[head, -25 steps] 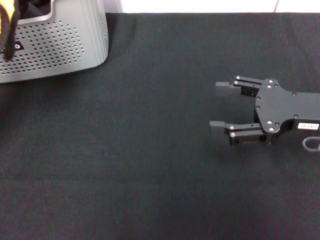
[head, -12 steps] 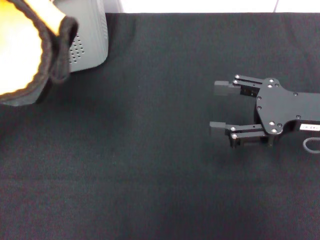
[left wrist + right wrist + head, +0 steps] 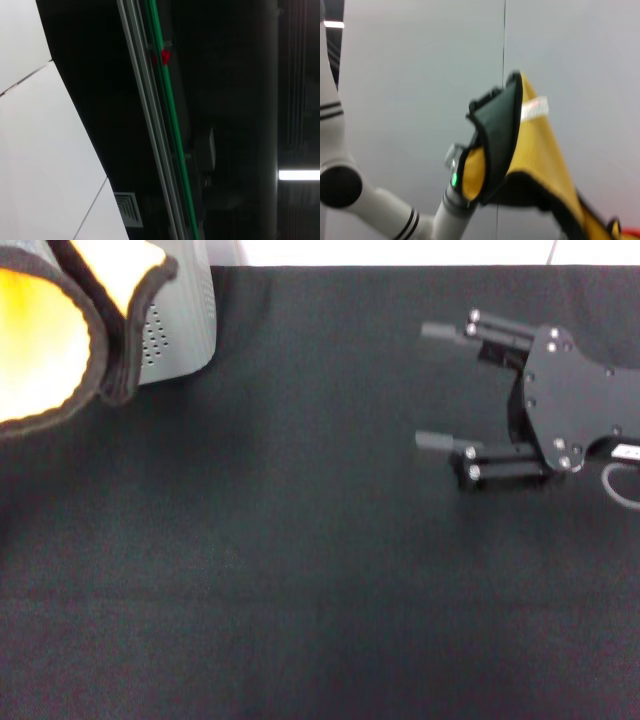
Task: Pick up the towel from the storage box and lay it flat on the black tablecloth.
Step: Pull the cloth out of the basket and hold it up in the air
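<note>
The towel [image 3: 45, 350] hangs in the air at the far left, yellow-orange side showing inside its black stitched border, and covers most of the storage box [image 3: 180, 310] behind it. In the right wrist view the towel [image 3: 530, 150] is bunched over the end of my left arm [image 3: 451, 176]. That cloth hides the left gripper, which holds it up. My right gripper [image 3: 432, 385] is open and empty. It hovers over the right part of the black tablecloth [image 3: 300, 570], fingers pointing left toward the towel.
A white strip of floor or wall [image 3: 400, 250] runs beyond the tablecloth's far edge. The left wrist view shows large white panels beside a dark ceiling with a green rail [image 3: 170, 125] and a light.
The towel has come up out of the storage box and now hangs high at the left. My right gripper has lifted and shifted toward the far side, tilting as it went.
</note>
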